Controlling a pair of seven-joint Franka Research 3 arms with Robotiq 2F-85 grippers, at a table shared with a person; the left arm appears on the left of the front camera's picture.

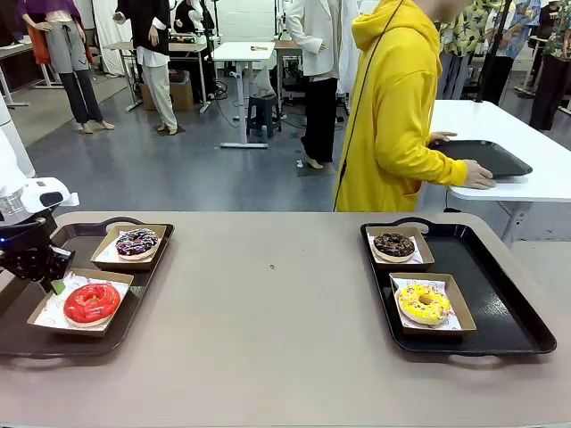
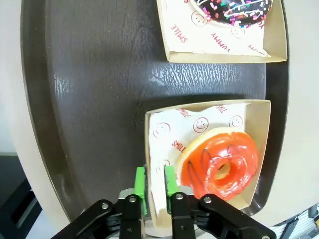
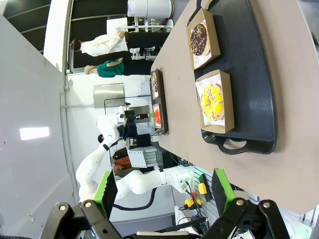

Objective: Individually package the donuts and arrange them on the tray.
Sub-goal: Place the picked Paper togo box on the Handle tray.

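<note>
With four donuts boxed, the left hand opens astride a box wall

While the left hand (image 2: pixel 155 191) sits at the near wall of the red donut's box (image 2: pixel 259 149), its green pads stand apart on either side of that cardboard edge, likely to shift the box on the left tray (image 1: pixel 18 312). Glossy red donut (image 1: pixel 91 302) and purple-iced donut (image 1: pixel 136 242) lie there; chocolate donut (image 1: pixel 393 243) and yellow donut (image 1: pixel 424 302) sit boxed on the right tray (image 1: pixel 517 312). Right hand (image 3: pixel 164 191) gapes wide above the worktop (image 1: pixel 268 312)

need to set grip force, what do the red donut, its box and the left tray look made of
Red donut: glossy, plastic-looking icing with sharp highlights, maybe a replica. Box: matte brown cardboard, lined with printed white paper. Left tray: dark, likely plastic, with a grainy sheen.
</note>
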